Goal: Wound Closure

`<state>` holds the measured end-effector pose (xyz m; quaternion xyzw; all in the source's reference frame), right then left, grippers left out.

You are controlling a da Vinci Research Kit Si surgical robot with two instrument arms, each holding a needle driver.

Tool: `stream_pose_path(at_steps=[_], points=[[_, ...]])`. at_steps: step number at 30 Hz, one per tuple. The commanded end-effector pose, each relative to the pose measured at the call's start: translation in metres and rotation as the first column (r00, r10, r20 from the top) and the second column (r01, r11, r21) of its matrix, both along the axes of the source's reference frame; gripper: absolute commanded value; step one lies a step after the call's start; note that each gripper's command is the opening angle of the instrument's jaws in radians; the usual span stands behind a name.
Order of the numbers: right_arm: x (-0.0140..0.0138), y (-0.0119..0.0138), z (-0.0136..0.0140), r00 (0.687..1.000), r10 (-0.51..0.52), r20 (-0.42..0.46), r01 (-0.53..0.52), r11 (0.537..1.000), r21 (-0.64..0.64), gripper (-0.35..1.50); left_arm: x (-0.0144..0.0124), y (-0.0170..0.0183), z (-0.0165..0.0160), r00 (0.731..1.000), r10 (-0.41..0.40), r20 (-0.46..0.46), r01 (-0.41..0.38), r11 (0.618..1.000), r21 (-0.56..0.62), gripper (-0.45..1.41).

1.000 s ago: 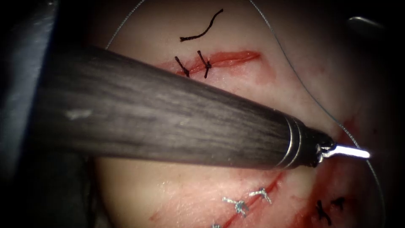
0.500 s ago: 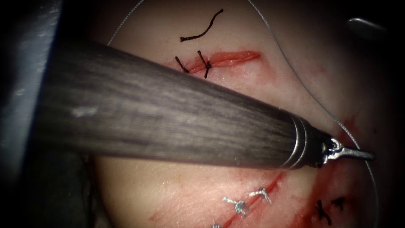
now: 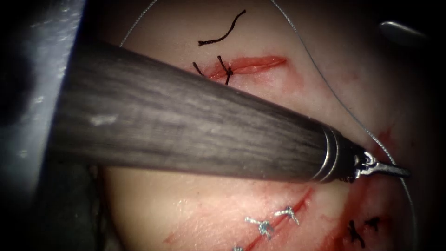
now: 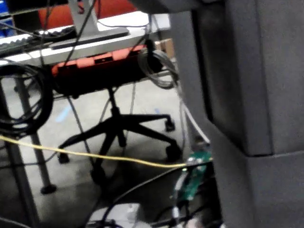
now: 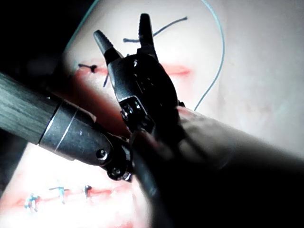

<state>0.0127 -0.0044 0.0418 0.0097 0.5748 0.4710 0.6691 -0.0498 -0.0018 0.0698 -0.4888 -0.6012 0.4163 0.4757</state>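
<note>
Endoscope view: the left claw (image 3: 382,168), jaws together, lies over the tissue (image 3: 153,218) right of the stitched cut (image 3: 251,64), beside the thin thread (image 3: 346,108); I cannot tell if it pinches it. Right wrist view: the right claw (image 5: 122,29) stands apart, empty

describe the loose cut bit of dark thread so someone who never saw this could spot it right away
Start at the upper cut in the tissue, the red slit above the left tool's shaft. Just above that cut, a short dark cut end of thread lies free on pale tissue. Unlike the two dark stitches crossing the cut, it is curved, untied and touches no wound.
</note>
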Motion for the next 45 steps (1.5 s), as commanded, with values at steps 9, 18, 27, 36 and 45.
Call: stream_pose_path(at_steps=[9,18,27,36,45], points=[[0.0012,-0.0015,0.0015,0.998,0.032,-0.045,-0.029,0.998,0.048,1.18,0.0137,0.0109,-0.0032,0.977,-0.194,-0.087,0.172,0.962,-0.213,-0.45],[0.0013,-0.0058,0.0041,0.995,-0.029,-0.093,0.052,0.966,0.254,1.16,0.0313,0.0187,-0.0049,0.896,-0.369,-0.246,0.246,0.874,-0.418,-0.45],[0.0040,-0.0146,0.0072,0.964,-0.240,-0.116,0.266,0.841,0.471,1.25,0.0342,0.0205,-0.0044,0.862,-0.456,-0.219,0.330,0.836,-0.439,-0.45],[0.0082,-0.0191,0.0077,0.931,-0.296,-0.212,0.365,0.758,0.541,1.25,0.0327,0.0209,-0.0062,0.875,-0.460,-0.153,0.365,0.833,-0.416,-0.45],[0.0091,-0.0194,0.0076,0.935,-0.278,-0.220,0.355,0.740,0.572,1.20,0.0316,0.0205,-0.0067,0.881,-0.455,-0.133,0.367,0.832,-0.417,-0.45]])
